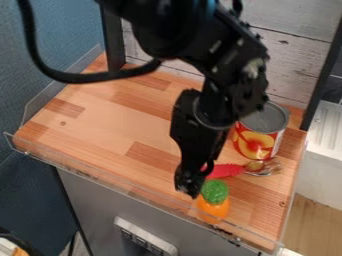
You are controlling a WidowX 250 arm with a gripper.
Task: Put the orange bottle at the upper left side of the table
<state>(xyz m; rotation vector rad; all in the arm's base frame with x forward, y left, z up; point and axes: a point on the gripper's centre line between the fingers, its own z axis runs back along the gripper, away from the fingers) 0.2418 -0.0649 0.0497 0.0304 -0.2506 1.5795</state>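
The arm [227,65] is black, built of chunky, rounded sections, with small studs, probably screw heads, dotting one edge near a pale grey patch. Its thick, smooth black cable [53,75] curves in a loop, and a thin grey arc crosses the angular black housing above the gripper [190,189].

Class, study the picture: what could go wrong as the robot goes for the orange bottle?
The gripper might nudge the orange bottle against the low clear rim at the front edge, perhaps tipping it over. It could also snag the red handle just behind the bottle. The arm, close beside the can, may bump it.
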